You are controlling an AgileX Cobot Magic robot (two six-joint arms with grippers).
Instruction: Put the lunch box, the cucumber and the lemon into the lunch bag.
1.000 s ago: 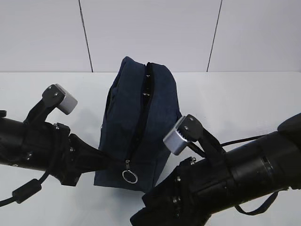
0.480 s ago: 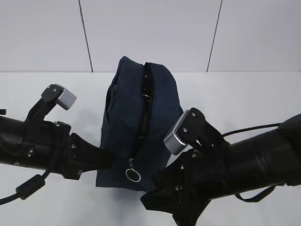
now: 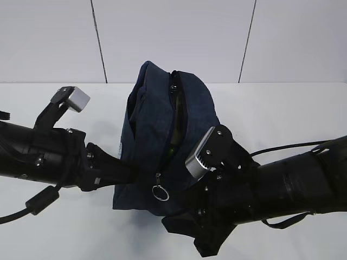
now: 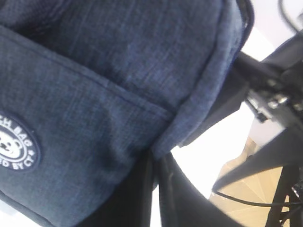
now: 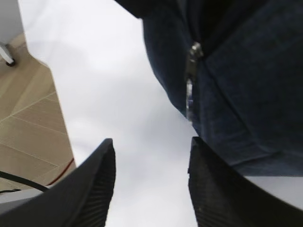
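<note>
The dark navy lunch bag (image 3: pixel 157 130) stands mid-table with its zipper partly undone and the metal ring pull (image 3: pixel 160 193) hanging at the front. My left gripper (image 3: pixel 127 174) is shut on the fabric at the bag's lower left edge. In the left wrist view the fingertips (image 4: pixel 163 165) pinch the seam beside the round white logo (image 4: pixel 14 146). My right gripper (image 3: pixel 181 219) is open at the bag's front right corner. In the right wrist view the right gripper (image 5: pixel 151 142) holds nothing, and the zipper slider (image 5: pixel 191 56) lies ahead of it. The lunch box and lemon are out of view, but something green, likely the cucumber, shows inside the open zipper.
The white table (image 3: pixel 282 114) runs back to a white panelled wall (image 3: pixel 173 38). Both black arms fill the near part of the table beside the bag. Past the table edge in the right wrist view are tan floor tiles (image 5: pixel 28 123).
The bag has leaned and shifted to the right, and its ring pull moved right with it. My left arm pushed right. My right gripper came down closer to the bag's front corner.
</note>
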